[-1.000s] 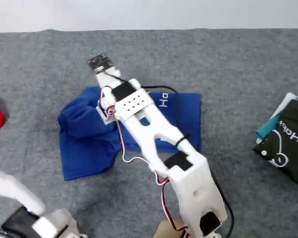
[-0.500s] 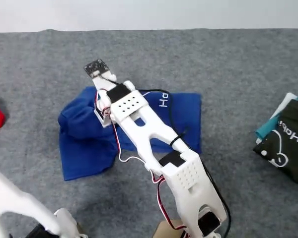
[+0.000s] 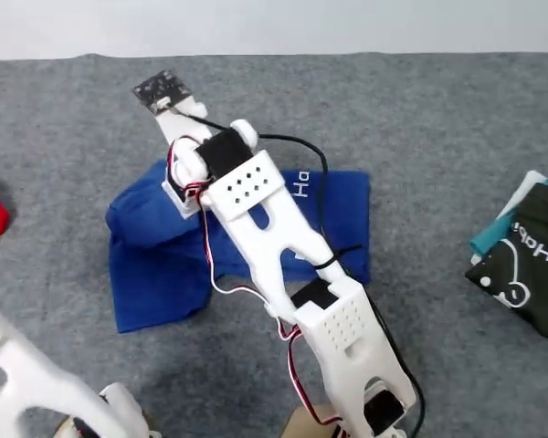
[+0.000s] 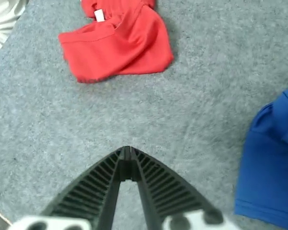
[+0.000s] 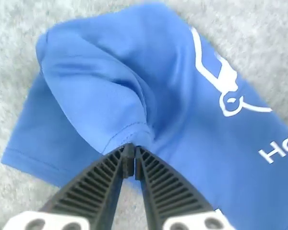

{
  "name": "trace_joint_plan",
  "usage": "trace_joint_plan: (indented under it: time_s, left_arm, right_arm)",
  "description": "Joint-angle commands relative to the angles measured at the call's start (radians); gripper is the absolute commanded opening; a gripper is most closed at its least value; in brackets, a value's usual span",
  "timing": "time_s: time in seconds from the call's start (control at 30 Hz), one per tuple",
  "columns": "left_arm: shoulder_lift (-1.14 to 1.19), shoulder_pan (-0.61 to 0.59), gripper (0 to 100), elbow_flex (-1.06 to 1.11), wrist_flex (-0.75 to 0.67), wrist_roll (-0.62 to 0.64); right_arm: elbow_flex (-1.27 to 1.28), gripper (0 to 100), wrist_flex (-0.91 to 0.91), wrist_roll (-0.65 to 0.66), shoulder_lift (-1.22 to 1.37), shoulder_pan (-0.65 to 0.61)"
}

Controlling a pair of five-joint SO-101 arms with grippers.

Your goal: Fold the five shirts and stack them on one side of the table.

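While pinching left fold of blue shirt (image 5: pixel 182 120) in right gripper (image 5: pixel 128 160), facing long axis running rightward; holding left gripper (image 4: pixel 128 163) closed, empty, farther left.

Left end effector (image 4: pixel 127 154) closed, right end effector (image 5: pixel 129 149) clamped

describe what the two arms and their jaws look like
Both arms are white plastic. The right arm has slotted links, panels with grids of small holes, black motor blocks, red, white and black wires, and a dark circuit board at its tip. The left arm shows plain white links. Each arm's jaws are black, ribbed and wedge-shaped, on a white base.
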Motion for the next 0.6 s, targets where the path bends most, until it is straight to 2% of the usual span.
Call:
trace_joint_plan:
  time_s: [0.0, 0.3, 0.57]
  left_arm:
    - [-0.068, 0.048, 0, 0.022, -0.020, -0.012]
    - [-0.261, 0.265, 1, 0.231, -0.023, -0.014]
    - [-0.539, 0.388, 1, 0.394, -0.026, -0.014]
  right_arm:
    - [-0.094, 1.0, 0.038, 0.014, -0.056, 0.028]
    - [-0.104, 1.0, 0.036, 0.038, -0.108, 0.038]
    - [-0.106, 1.0, 0.016, 0.074, -0.171, 0.136]
